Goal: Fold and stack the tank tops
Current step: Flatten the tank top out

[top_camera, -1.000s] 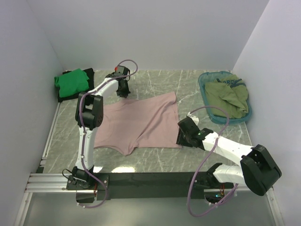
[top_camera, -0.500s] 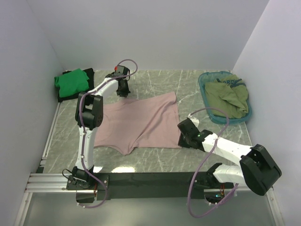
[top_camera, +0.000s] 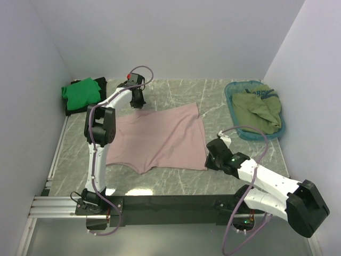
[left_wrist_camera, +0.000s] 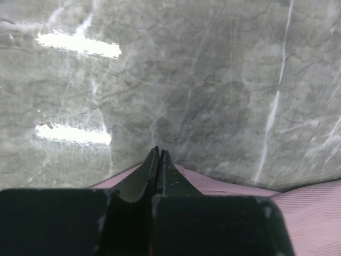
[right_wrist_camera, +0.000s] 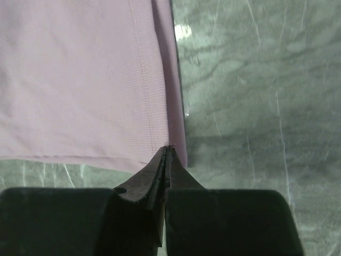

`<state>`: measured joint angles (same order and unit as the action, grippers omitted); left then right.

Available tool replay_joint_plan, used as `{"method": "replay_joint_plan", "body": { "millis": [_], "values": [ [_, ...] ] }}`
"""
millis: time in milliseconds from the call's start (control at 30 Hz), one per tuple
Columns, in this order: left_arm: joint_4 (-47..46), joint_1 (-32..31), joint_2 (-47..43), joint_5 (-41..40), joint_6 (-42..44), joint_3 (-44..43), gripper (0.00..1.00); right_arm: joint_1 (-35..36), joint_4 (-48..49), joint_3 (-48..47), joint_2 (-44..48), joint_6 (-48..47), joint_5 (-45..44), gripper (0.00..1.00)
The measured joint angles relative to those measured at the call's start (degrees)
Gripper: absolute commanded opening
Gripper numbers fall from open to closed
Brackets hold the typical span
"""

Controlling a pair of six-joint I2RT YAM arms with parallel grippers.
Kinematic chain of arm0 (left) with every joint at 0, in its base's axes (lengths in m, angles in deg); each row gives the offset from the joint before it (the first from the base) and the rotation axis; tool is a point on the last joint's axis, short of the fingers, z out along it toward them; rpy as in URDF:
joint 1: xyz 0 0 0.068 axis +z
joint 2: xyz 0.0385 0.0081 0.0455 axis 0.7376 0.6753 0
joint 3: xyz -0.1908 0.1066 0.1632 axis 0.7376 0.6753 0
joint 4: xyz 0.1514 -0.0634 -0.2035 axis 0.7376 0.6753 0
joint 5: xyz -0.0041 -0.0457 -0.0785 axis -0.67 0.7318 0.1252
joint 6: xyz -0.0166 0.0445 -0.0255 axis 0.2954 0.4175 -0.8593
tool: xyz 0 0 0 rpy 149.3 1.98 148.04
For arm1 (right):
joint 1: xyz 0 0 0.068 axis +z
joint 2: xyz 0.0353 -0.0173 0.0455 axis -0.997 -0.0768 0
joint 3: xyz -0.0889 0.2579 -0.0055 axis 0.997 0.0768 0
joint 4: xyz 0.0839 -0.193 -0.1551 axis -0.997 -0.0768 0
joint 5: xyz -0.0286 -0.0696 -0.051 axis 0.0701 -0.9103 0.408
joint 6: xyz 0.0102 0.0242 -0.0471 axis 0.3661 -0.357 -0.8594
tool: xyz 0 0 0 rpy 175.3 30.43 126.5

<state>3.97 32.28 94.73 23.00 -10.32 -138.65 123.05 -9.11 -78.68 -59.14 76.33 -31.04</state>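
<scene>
The dusty pink tank top [top_camera: 160, 140] lies spread flat in the middle of the table. My left gripper [top_camera: 137, 102] is at its far left corner; in the left wrist view its fingers [left_wrist_camera: 159, 153] are pressed together with the pink cloth [left_wrist_camera: 309, 205] lying flat by them. My right gripper [top_camera: 209, 159] is at the near right corner, shut [right_wrist_camera: 169, 148] on the hem of the pink top [right_wrist_camera: 80, 80]. A bright green tank top [top_camera: 81, 92] lies folded on a black one [top_camera: 100, 83] at the back left. An olive green tank top [top_camera: 259, 109] sits crumpled in the basket.
A teal oval basket [top_camera: 233, 109] stands at the back right. White walls close the table at the back and on both sides. Bare marble table [top_camera: 176, 181] shows in front of the pink top, and a black rail runs along the near edge.
My right gripper has closed on the pink top's near right corner, and that arm has shifted a little toward the near edge. The left gripper has hardly moved.
</scene>
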Motion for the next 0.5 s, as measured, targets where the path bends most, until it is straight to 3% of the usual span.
{"method": "replay_joint_plan", "body": {
  "millis": [500],
  "values": [
    [-0.5, 1.9, 1.1, -0.1, 0.0, -1.7, 0.01, 2.5, -6.7, 2.3, 6.5, 6.1, 0.2, 0.00]
  ]
}}
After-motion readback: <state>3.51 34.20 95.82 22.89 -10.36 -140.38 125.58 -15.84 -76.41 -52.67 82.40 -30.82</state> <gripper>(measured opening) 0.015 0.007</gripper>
